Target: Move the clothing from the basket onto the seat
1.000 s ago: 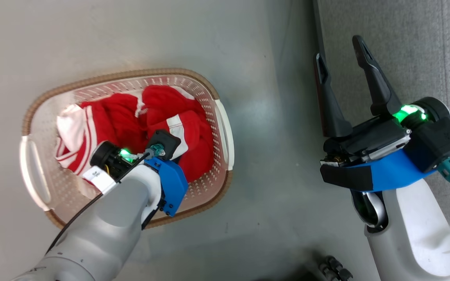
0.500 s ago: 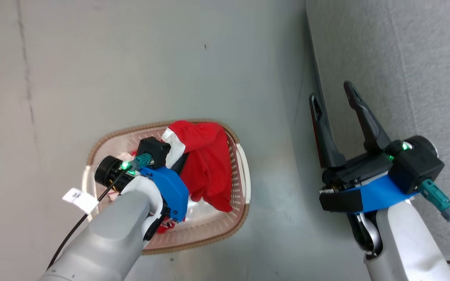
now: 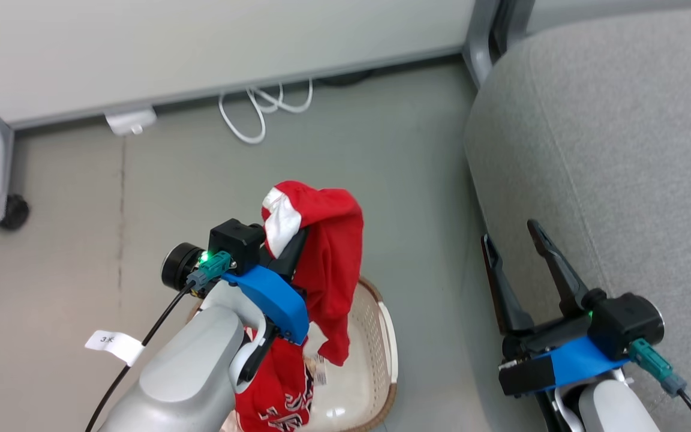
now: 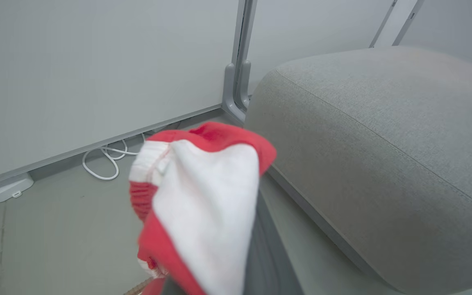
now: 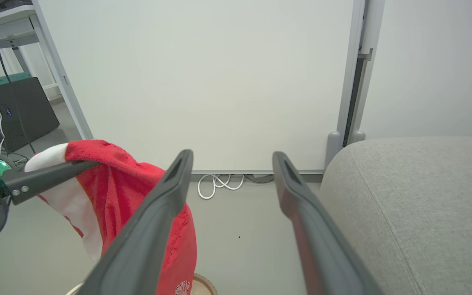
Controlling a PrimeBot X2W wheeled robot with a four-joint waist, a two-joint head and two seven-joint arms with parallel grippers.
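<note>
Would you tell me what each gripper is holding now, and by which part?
The left gripper is shut on a red garment, pinched at its white-panelled top fold; the right gripper is open, empty.

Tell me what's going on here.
The left end effector is shut on a red-and-white garment, holding it up above the laundry basket on the floor. The right end effector hangs open and empty beside the grey seat. The garment is not yet on the seat.

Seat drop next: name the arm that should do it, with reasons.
Left. The left gripper is shut on a red garment raised above the basket, beside the seat. The right gripper is open and empty.
</note>
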